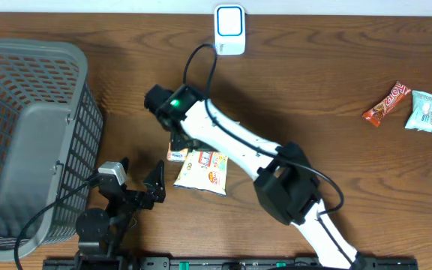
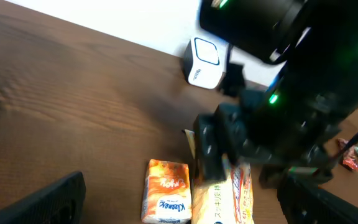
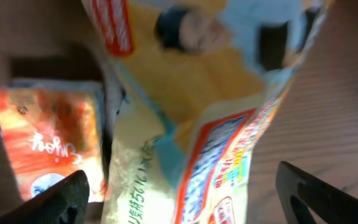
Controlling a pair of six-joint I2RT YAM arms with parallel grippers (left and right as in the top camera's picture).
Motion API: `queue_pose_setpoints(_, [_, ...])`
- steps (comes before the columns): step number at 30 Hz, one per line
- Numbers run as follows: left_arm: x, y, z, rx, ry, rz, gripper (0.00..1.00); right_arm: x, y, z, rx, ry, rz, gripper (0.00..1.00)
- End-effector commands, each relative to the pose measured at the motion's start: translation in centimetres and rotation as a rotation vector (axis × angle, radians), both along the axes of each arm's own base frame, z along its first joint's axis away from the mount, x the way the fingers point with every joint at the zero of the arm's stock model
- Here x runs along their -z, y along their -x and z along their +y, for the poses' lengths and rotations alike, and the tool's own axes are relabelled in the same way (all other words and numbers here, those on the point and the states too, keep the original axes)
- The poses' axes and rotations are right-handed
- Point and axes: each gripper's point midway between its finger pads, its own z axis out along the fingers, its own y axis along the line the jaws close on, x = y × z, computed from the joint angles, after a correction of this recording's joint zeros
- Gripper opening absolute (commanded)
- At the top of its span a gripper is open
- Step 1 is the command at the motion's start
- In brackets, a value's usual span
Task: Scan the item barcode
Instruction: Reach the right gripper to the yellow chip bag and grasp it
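overhead: yellow snack packet (image 1: 203, 169) flat on table (image 1: 313, 75), mid-front, well short of white scanner (image 1: 229, 30). right gripper (image 1: 180, 142) spread wide astride its edge, nothing held; left gripper (image 1: 137, 182) wide, idle. risk: jaws catch the orange tissue pack (image 1: 174, 155) just beside it, or thin film slips.

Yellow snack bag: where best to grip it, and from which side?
Likely from above, across the width of the yellow snack bag at its free end: it lies flat on the table, and the orange tissue pack crowds its left long side.
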Motion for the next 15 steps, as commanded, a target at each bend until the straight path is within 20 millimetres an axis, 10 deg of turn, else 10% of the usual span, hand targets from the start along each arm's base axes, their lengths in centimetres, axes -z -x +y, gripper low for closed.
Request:
queue_pose_setpoints(1, [0.8, 0.0, 0.0, -0.005, 0.003, 0.022, 0.98, 2.3, 0.1, -1.0, 0.026, 0.075, 0.019, 0.83])
queue_pose_setpoints(9, [0.8, 0.0, 0.0, -0.004, 0.003, 0.022, 0.98, 3.0, 0.5, -4.5, 0.090, 0.207, 0.066, 0.44])
queue_pose_setpoints(13, [0.8, 0.0, 0.0, -0.004, 0.003, 0.022, 0.98, 2.8, 0.7, -4.9, 0.061, 0.205, 0.107, 0.01])
queue_pose_setpoints(15, [0.8, 0.0, 0.0, -0.004, 0.003, 0.022, 0.98, 2.7, 1.0, -4.4, -0.022, 0.151, 0.176, 0.01])
